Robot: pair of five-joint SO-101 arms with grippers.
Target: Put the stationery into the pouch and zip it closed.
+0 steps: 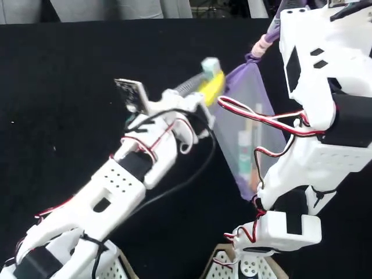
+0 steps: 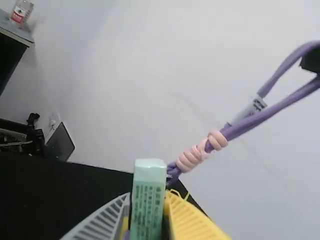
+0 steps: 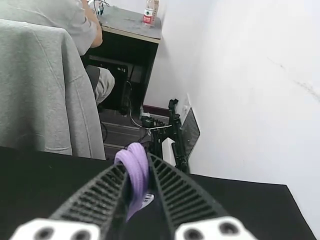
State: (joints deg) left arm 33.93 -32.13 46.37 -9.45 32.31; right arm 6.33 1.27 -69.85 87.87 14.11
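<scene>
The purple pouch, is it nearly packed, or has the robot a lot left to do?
Partly done: some stick-shaped stationery pieces already sit inside the see-through purple mesh pouch. In hand: the right arm's fingers hold its purple strap, while the left arm's fingers grip a mint-green eraser block by the pouch's top. Left: dropping that in and zipping it closed.

Black-covered table [image 1: 70, 87], white wall [image 3: 250, 75], dark desk [image 3: 127, 29] with 1 bottle [image 3: 149, 11], grey cloth [image 3: 35, 90] beyond the table edge.
</scene>
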